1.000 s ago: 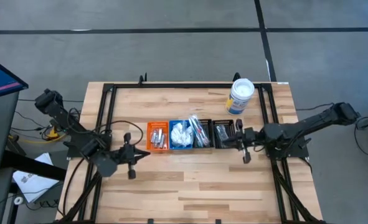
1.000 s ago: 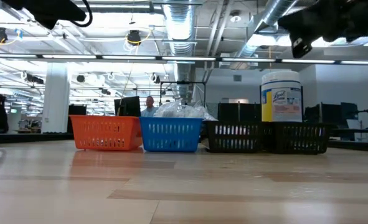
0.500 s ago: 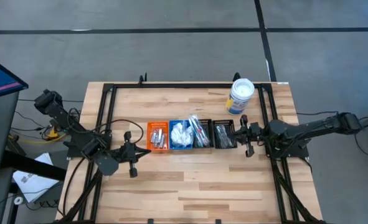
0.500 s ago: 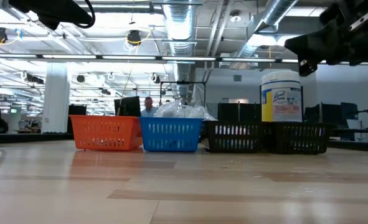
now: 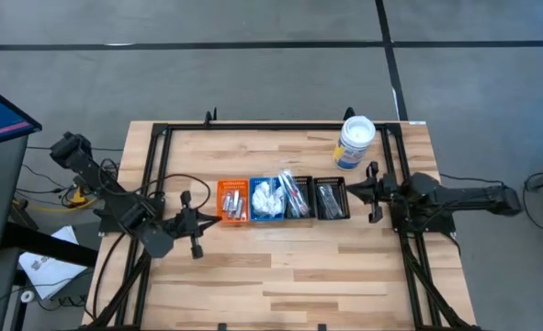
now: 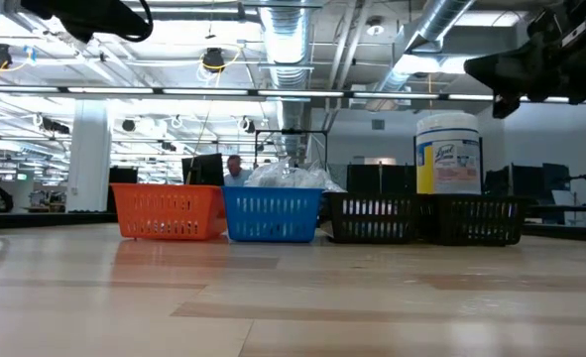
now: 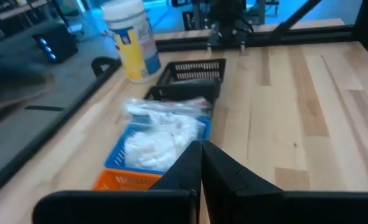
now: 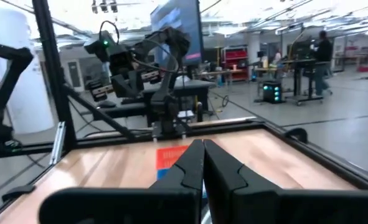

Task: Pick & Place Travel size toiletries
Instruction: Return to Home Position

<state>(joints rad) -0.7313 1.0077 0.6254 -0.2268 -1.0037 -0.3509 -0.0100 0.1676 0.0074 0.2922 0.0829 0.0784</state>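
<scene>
The wooden table (image 5: 280, 276) carried everything near its middle. The left arm (image 5: 115, 207) was folded low at one side edge and the right arm (image 5: 455, 198) lay stretched flat at the other, which read as both parked clear of the work

The white tub (image 5: 355, 142) stood upright toward the far right corner, apart from the rest, and seemed to be no part of the sorting

Four bins sat side by side in one close row, so each kind of item had its own box: the orange bin (image 5: 221, 211), the blue bin (image 5: 254, 213), the left black bin (image 5: 289, 214) and the right black bin (image 5: 343, 213)

The left gripper (image 5: 214, 219) pointed at the orange end of the row, near it, its fingers pressed together on nothing. The right gripper (image 5: 352, 191) sat just beside the black end, likewise closed and empty

The toiletries (image 5: 266, 197) lay inside the bins, with none visible on bare wood. There were silvery tubes (image 5: 234, 201) in orange, white packets in blue, clear-wrapped sticks (image 5: 296, 193) heaped in the left black one and dark pieces (image 5: 331, 197) in the right. I judged the sorting finished, with only the parking of the arms left
</scene>
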